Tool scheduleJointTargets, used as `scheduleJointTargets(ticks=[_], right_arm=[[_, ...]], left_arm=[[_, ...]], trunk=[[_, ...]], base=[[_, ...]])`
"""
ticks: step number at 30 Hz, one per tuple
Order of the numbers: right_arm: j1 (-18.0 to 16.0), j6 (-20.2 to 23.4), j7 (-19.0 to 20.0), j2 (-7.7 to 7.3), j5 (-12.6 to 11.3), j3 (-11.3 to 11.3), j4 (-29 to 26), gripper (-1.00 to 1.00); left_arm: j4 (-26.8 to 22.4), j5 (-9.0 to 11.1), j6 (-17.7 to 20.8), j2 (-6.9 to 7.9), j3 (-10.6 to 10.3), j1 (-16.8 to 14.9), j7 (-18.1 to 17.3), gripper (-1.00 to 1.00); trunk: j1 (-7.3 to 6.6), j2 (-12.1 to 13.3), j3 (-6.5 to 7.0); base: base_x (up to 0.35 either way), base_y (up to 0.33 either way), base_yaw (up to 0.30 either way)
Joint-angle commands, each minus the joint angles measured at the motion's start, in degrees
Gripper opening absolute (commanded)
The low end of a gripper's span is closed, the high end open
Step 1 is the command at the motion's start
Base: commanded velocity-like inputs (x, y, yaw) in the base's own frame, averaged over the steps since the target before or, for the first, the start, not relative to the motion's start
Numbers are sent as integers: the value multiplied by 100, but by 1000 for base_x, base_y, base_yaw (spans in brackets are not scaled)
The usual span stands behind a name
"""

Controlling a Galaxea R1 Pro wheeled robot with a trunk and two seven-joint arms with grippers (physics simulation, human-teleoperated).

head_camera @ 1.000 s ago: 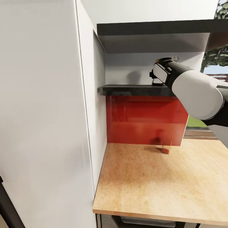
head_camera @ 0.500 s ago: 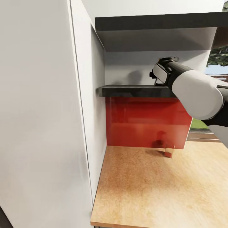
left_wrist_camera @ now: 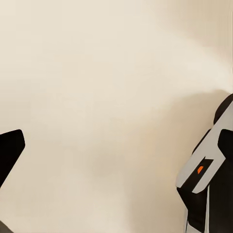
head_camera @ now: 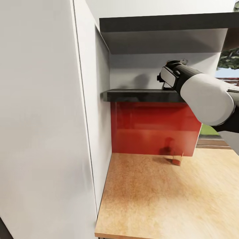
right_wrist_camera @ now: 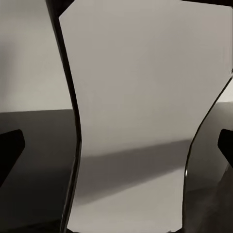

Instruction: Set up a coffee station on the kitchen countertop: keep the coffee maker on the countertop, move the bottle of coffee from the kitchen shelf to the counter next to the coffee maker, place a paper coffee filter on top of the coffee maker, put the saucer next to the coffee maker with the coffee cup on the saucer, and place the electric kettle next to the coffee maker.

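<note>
Near: bare kitchen countertop (head_camera: 172, 199) | Middle: right gripper (right_wrist_camera: 116, 145) on dark shelf (head_camera: 139, 95), jaws spread around pale flared object, perhaps the bottle of coffee's label (right_wrist_camera: 131, 121) | Advice: close squarely, lift clear of shelf edge | Left jaws: cannot tell.

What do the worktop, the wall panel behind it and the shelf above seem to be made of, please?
The kitchen countertop looks like light wood or wood-effect laminate, matte, with a fine speckled grain. The red back panel looks like glossy glass or acrylic: it mirrors dark shapes. The dark shelf looks like polished stone or laminate, faintly mottled with a soft sheen.
</note>
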Motion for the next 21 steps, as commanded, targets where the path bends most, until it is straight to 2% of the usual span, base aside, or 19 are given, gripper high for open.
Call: scheduleJointTargets(ticks=[1,7,21], right_arm=[[2,34,-12,5,61,-47,-5,100],[0,29,-10,7,66,-45,-5,100],[5,-72,-7,-7,66,-40,-5,100]], left_arm=[[-5,40,-2,-1,2,4,-33,100],[-5,40,-2,-47,-80,4,39,100],[-5,41,-2,-56,-105,4,60,100]], trunk=[[3,-1,0],[3,-1,0],[3,-1,0]], base=[[164,0,0],[145,0,0],[9,0,0]])
